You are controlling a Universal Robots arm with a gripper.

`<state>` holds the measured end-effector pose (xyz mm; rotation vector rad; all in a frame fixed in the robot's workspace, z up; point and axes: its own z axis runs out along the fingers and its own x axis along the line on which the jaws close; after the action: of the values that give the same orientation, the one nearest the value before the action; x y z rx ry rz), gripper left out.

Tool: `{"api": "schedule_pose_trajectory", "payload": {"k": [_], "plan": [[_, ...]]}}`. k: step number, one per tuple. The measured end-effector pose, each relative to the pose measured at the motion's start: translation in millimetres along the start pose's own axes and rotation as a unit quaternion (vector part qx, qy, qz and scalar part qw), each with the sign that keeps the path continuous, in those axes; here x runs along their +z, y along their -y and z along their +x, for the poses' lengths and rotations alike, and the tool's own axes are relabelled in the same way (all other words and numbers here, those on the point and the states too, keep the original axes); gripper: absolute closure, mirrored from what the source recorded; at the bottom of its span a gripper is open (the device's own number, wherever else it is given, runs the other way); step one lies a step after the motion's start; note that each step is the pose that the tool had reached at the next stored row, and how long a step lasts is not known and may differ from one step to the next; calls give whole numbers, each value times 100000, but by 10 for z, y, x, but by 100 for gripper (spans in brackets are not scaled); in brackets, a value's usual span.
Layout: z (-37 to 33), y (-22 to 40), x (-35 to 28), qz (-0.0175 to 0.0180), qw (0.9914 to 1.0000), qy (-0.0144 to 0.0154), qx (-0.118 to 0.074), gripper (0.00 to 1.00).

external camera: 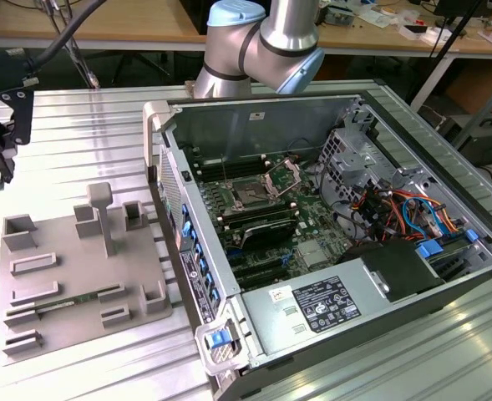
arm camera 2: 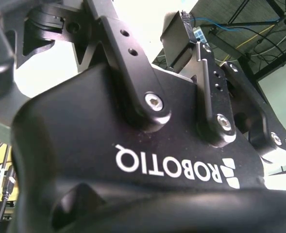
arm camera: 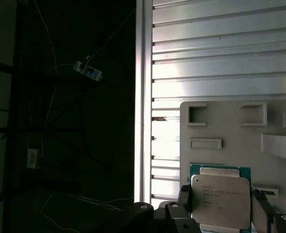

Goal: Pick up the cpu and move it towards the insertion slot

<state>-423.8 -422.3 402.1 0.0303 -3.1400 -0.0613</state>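
Your robot's black hand (arm camera: 221, 208) is closed to the width of the small flat square cpu (arm camera: 220, 199), which has a silvery metal top and a thin green rim. In the first wrist view, one of the black fingers (arm camera: 184, 199) rests against each of two opposite edges of the cpu, and the chip lies level between them with its metal top facing the camera.

Beneath the cpu is the large grey plastic tray (arm camera: 230, 145) with raised blocks and shallow pockets. The tray rests on the ribbed silver metal tabletop (arm camera: 206, 58), near the tabletop's edge.

In the exterior view, the hand (external camera: 2, 154) is at the far left edge of the picture, above the tabletop and near the tray's far corner. The silver and pale blue robot arm (external camera: 262, 42) rises at the top centre.

The insertion slot (external camera: 252, 195), a square socket with a dark centre and a silver frame, sits on the green circuit board (external camera: 317, 213) inside the open grey computer case (external camera: 254, 121). Its hinged silver bracket (external camera: 283, 177) stands raised just beside it. The slot is well apart from the cpu, and the tray lies between them.

The second wrist view shows the hand's black body and linkage bars up close.
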Motion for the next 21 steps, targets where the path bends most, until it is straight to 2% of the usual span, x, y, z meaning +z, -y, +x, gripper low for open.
{"api": "schedule_pose_trajectory", "payload": {"k": [21], "plan": [[-121, 2, 1, -4, 100000, 7, 13, 45]]}}
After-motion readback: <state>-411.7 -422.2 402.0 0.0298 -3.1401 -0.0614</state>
